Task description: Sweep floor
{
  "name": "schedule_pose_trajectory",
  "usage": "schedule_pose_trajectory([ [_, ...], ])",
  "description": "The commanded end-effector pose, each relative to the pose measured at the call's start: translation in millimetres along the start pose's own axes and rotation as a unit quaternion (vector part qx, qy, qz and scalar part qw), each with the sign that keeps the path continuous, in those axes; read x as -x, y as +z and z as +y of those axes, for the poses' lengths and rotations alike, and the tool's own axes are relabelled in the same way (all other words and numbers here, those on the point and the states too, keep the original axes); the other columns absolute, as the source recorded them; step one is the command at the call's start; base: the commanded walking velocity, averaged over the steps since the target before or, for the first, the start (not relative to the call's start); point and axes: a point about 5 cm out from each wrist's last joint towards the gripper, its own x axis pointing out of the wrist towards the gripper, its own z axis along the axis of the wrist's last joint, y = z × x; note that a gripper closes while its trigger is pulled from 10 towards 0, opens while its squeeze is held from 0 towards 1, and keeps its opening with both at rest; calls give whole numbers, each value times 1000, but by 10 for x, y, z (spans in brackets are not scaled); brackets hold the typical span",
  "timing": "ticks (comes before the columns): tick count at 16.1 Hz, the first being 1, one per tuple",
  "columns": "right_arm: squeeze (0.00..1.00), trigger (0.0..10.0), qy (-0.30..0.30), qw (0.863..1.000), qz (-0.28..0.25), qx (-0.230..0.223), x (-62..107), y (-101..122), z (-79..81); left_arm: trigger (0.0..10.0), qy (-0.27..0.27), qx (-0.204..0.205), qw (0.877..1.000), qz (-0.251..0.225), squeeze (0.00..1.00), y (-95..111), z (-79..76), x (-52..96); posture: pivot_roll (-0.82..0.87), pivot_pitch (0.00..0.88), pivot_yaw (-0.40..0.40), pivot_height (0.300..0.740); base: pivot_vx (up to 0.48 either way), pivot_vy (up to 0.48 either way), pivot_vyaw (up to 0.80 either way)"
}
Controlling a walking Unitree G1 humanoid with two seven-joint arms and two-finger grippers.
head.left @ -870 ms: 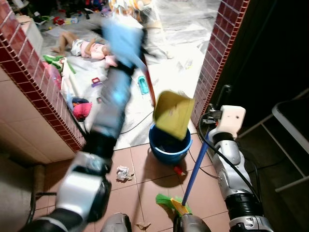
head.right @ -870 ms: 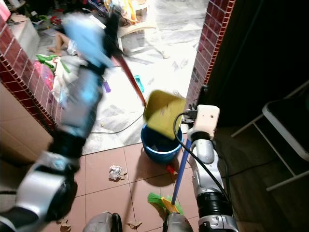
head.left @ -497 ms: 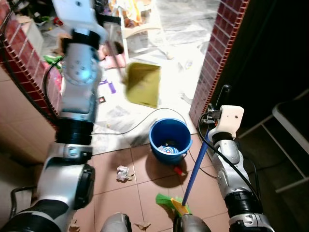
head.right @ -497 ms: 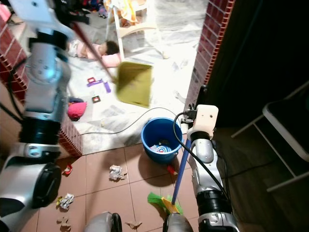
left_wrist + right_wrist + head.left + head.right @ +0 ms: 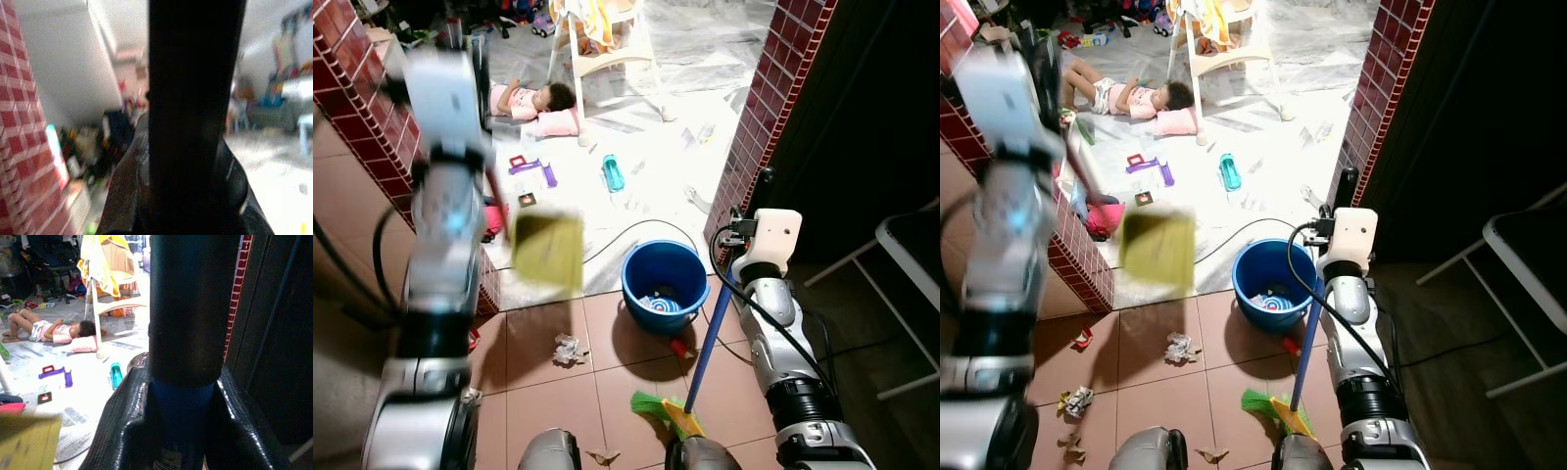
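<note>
Blue broom handle (image 5: 183, 426) label looks blurred, unreadable.

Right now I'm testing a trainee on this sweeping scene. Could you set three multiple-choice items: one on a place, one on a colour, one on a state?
1. Where is the bucket?
A. on the white chair
B. on the floor beside the broom
C. behind the brick pillar

2. What colour is the dustpan?
A. yellow
B. red
C. black

3. How is the dustpan?
A. lying flat
B. in the bucket
C. held up off the floor

Answers:
1 B, it stands by the broom.
2 A, its pan is yellow.
3 C, the left arm lifts it.
</note>
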Motion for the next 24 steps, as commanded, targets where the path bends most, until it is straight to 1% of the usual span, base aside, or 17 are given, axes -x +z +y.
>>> schedule_pose_trajectory([
  [1, 0, 10000, 5, 1000, -20, 7, -46, 82, 22, 10000, 10, -24, 998, -60, 0, 234, 47, -51, -73, 0, 5, 740, 0, 0, 0],
  [2, 0, 10000, 6, 1000, -21, 7, -46, 87, 32, 10000, 11, -26, 999, -44, 0, 161, 35, -2, -75, 0, 5, 740, 0, 0, 0],
  [3, 0, 10000, 8, 1000, -21, 3, -46, 87, 35, 10000, 8, -36, 999, -20, 0, 59, 7, 84, -74, 0, 5, 740, 0, 0, 0],
  [4, 0, 10000, 9, 1000, -22, 2, -48, 87, 31, 10000, 7, -32, 999, 4, 0, -10, -23, 170, -74, 3, 5, 740, 0, 0, 0],
  [6, 0, 10000, 15, 1000, -19, -7, -59, 77, 44, 10000, -7, -7, 997, 74, 0, -181, -198, 400, -48, 1, 0, 740, 0, 0, 0],
  [7, 0, 10000, 18, 1000, -21, -15, -85, 95, 90, 10000, -19, -7, 997, 80, 0, -197, -273, 494, -43, 5, 5, 740, 0, 0, 0],
  [8, 0, 10000, 21, 999, -21, -20, -118, 116, 141, 10000, -12, -5, 996, 91, 0, -225, -295, 535, -43, 5, 5, 740, 0, 0, 0],
  [11, 0, 10000, 43, 999, -22, -25, -140, 153, 279, 10000, -12, -9, 993, 117, 0, -278, -332, 599, -28, 23, 4, 740, 0, 0, 0],
  [12, 0, 10000, 65, 997, -30, -27, -152, 210, 367, 10000, -13, -15, 992, 121, 0, -249, -365, 614, -32, 39, 10, 740, 0, 0, 0],
  [14, 0, 10000, 68, 996, -47, -35, -201, 314, 404, 10000, -26, -23, 992, 125, 0, -211, -482, 602, -13, 56, 18, 740, 0, 0, 0],
  [15, 0, 10000, 69, 996, -50, -39, -218, 355, 420, 10000, -29, -16, 991, 130, 0, -181, -549, 596, -29, 66, 11, 740, 0, 0, 0],
  [16, 0, 10000, 71, 995, -54, -39, -222, 386, 431, 10000, -33, -12, 991, 129, 0, -142, -610, 604, -33, 76, 7, 740, 0, 0, 0],
  [17, 0, 10000, 73, 995, -52, -40, -215, 384, 440, 10000, -44, -16, 990, 131, 0, -166, -670, 648, -41, 72, 1, 740, 0, 0, 0],
  [18, 0, 10000, 77, 995, -51, -40, -198, 374, 452, 10000, -52, -4, 988, 143, 0, -222, -703, 697, -42, 74, -1, 740, 0, 0, 0],
  [21, 0, 10000, 59, 996, -45, -42, -121, 317, 376, 10000, -56, 2, 983, 174, 0, -341, -624, 789, -48, 75, -8, 740, 0, 0, 0],
  [23, 0, 10000, 55, 997, -50, -37, -73, 298, 341, 10000, -58, -3, 980, 189, 0, -418, -652, 830, -52, 72, -14, 740, 0, 0, 0],
  [24, 0, 10000, 58, 996, -61, -31, -65, 335, 336, 10000, -63, -6, 980, 191, 0, -430, -689, 837, -56, 75, -15, 740, 0, 0, 0],
])
